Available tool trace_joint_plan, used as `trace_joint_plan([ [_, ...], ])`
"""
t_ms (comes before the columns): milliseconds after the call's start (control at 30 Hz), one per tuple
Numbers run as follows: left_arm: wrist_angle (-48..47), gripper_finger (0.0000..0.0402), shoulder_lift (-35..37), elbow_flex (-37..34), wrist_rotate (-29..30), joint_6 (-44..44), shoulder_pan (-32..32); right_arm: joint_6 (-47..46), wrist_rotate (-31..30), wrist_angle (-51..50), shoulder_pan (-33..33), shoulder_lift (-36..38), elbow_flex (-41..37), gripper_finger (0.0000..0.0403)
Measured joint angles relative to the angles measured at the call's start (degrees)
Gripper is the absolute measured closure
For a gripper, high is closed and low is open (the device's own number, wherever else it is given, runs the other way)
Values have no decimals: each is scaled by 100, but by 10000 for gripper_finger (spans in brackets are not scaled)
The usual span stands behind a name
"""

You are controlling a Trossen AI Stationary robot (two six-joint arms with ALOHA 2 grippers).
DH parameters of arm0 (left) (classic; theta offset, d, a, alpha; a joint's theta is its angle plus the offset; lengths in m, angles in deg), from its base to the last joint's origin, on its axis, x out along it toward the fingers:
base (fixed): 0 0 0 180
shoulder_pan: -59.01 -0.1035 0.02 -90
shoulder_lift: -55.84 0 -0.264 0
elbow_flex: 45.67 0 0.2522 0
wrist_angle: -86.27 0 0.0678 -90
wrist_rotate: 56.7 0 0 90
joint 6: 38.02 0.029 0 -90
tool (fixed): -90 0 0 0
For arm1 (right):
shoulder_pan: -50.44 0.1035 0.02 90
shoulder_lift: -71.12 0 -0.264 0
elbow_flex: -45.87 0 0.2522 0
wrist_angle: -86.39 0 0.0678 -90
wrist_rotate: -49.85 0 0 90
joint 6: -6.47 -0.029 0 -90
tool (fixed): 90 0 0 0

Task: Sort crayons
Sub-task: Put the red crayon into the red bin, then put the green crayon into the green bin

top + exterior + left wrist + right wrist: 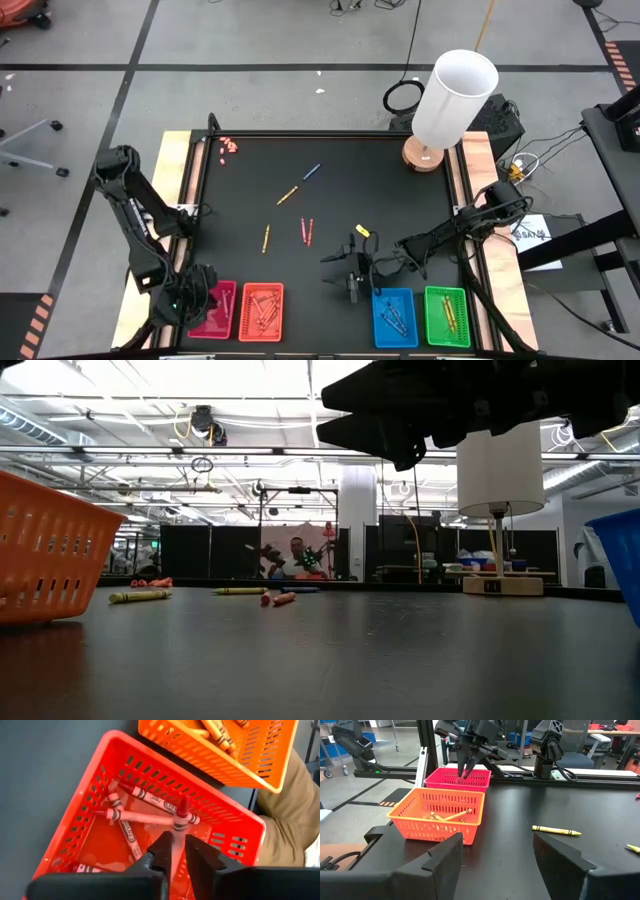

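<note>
left claw [177, 851] over red tray [90, 800] seemingly pinches a paper-wrapped red crayon [176, 822].

Four perforated plastic trays along near table edge: red [216, 308], orange [262, 311], blue [394, 317], green [446, 316]; white-shaded lamp w/ round wooden base [452, 98] at far right corner.

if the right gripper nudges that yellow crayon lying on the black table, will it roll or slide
Probably roll: the yellow crayon looks like a thin round stick lying flat on the smooth black table. It seems light, so a touch from the open right gripper may send it off. Likely stiff but snappable if pinched hard.
</note>
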Motion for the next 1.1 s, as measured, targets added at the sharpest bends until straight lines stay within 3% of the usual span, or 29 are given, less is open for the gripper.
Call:
trace_joint_plan([
  [233,-171,275,-17,0,53,38,0,-49,-10,17,-29,0,0,177],
  [333,-184,256,-17,0,86,166,0,-337,-331,19,-35,0,0,177],
  [467,-82,251,-17,5,127,349,0,-562,-750,-35,-39,0,0,177],
  [800,-150,266,242,299,199,1306,0,-595,-749,-111,-395,0,201,177],
  [900,-350,269,415,337,615,1696,-31,-563,-740,-274,-491,0,326,177],
  [1100,-864,270,594,337,2071,3036,-365,-575,-734,-339,-560,0,391,177],
])
